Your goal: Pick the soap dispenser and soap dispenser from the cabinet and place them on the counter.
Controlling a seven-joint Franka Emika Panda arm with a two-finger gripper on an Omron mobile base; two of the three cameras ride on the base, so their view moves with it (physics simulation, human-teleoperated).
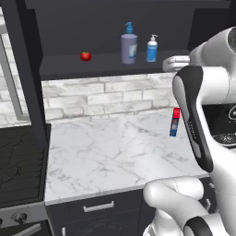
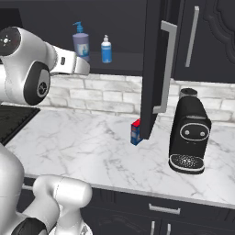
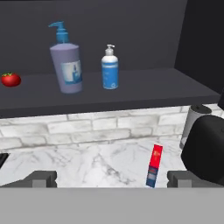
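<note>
Two soap dispensers stand upright side by side on the open cabinet's dark shelf (image 3: 144, 89). The larger greyish-purple one (image 3: 67, 65) (image 1: 129, 46) (image 2: 81, 43) has a blue pump. To its right is the small bright-blue one (image 3: 110, 70) (image 1: 152, 49) (image 2: 106, 50) with a white pump. My gripper (image 3: 112, 178) is open, its fingertips (image 3: 43, 178) far apart with nothing between them. It hangs over the white marble counter (image 1: 115, 152), some way short of the shelf and facing both bottles.
A red tomato (image 3: 10, 79) lies at the shelf's left. A slim red-topped blue box (image 3: 154, 166) (image 2: 136, 132) stands on the counter, with a black coffee machine (image 2: 188, 133) to its right. The open cabinet door (image 2: 158, 69) juts out above them. A black stovetop (image 1: 20, 156) borders the counter's left.
</note>
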